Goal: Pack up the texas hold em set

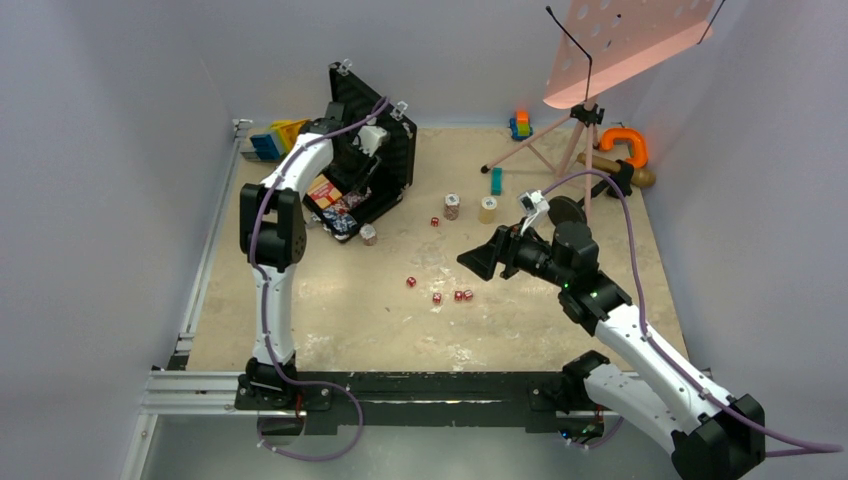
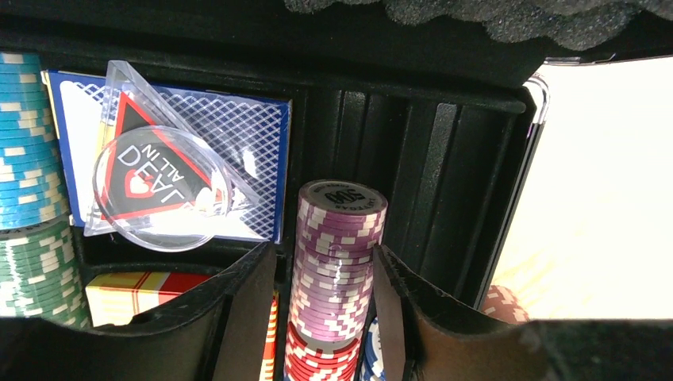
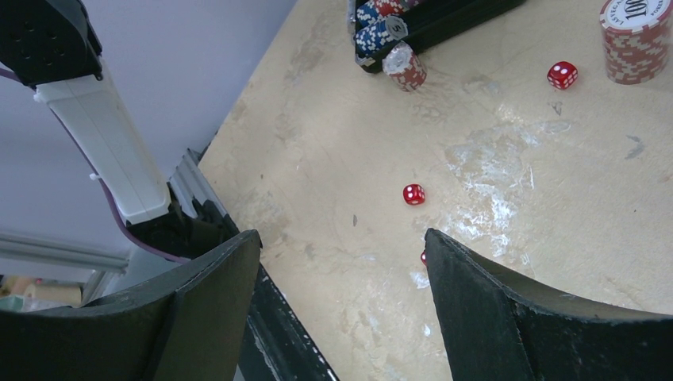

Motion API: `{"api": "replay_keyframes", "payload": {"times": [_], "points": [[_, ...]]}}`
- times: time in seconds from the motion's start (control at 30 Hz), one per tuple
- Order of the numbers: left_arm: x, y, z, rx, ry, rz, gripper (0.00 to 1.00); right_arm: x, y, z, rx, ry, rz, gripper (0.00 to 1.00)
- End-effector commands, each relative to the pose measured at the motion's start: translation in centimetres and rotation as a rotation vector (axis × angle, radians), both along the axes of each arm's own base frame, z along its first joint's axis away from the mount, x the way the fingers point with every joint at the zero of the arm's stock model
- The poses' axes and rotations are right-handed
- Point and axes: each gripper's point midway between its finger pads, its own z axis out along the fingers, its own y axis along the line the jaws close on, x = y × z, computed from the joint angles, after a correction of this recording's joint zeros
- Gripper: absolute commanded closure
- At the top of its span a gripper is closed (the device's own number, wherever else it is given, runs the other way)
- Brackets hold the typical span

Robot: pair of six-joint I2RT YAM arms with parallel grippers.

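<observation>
The black briefcase (image 1: 385, 160) stands open at the back left. My left gripper (image 1: 362, 168) is inside it. In the left wrist view the left gripper (image 2: 325, 262) straddles a purple chip stack (image 2: 337, 254) lying in a tray row above red chips (image 2: 317, 357). The right finger touches the stack and a narrow gap shows at the left finger. My right gripper (image 1: 478, 260) hangs open and empty over the table, above the red dice (image 1: 436, 297). One die (image 3: 413, 194) lies just beyond its fingertips (image 3: 250, 246). Three loose chip stacks (image 1: 452, 206) stand on the table.
The tray holds blue and green chips (image 2: 28, 167), a blue card deck under a clear dealer button (image 2: 159, 186) and an orange-red card box (image 2: 135, 294). A pink music stand (image 1: 620, 40), toy blocks (image 1: 275, 138) and an orange clamp (image 1: 625, 145) sit at the back.
</observation>
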Motion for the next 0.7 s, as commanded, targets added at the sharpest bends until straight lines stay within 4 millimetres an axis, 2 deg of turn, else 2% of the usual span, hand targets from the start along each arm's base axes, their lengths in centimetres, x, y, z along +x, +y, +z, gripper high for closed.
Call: {"api": "replay_keyframes", "payload": {"times": [0.0, 0.13, 0.37, 0.53, 0.67], "points": [[2.0, -0.9, 3.1, -0.050, -0.126, 0.013, 0.51, 0.5, -0.2, 0.4, 0.003, -0.035, -0.024, 0.20], [2.4, -1.6, 3.1, -0.062, -0.155, 0.009, 0.58, 0.7, -0.1, 0.2, 0.002, -0.030, -0.023, 0.20], [3.7, -2.5, 4.1, -0.087, -0.255, 0.021, 0.62, 0.8, 0.0, -0.1, -0.003, -0.021, -0.023, 0.20], [4.3, -2.3, 5.0, -0.084, -0.312, 0.032, 0.62, 0.9, 0.1, -0.3, -0.006, -0.016, -0.023, 0.20], [4.4, -2.5, 4.8, -0.089, -0.318, 0.015, 0.59, 1.0, 0.2, -0.5, -0.009, -0.011, -0.020, 0.20]]}}
